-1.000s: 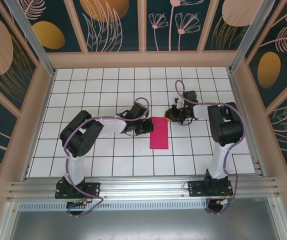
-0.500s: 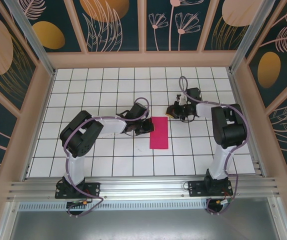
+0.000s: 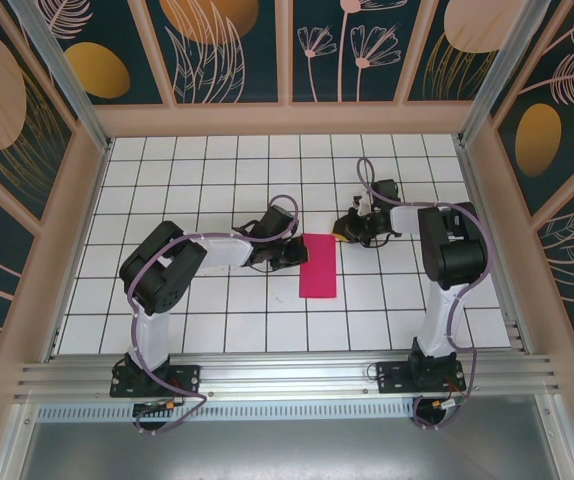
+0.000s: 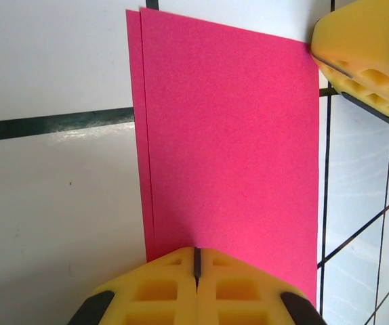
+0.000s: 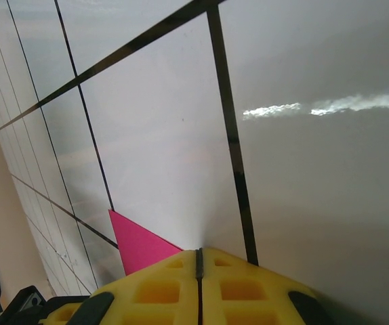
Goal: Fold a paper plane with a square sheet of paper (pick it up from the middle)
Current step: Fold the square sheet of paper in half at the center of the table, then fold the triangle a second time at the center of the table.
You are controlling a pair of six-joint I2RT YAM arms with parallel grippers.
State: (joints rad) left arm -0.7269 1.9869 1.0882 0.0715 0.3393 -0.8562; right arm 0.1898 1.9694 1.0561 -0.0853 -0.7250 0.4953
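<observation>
The right gripper (image 3: 346, 229) has shifted slightly toward the near edge in the last half second. The left gripper (image 3: 292, 253) and the one square sheet of paper (image 3: 318, 266) have stayed put. The sheet lies folded in two layers near the middle of the table (image 3: 167, 180). Both grippers have their fingers pressed together. The left rests on the sheet's left edge and the right touches its far right corner.
</observation>
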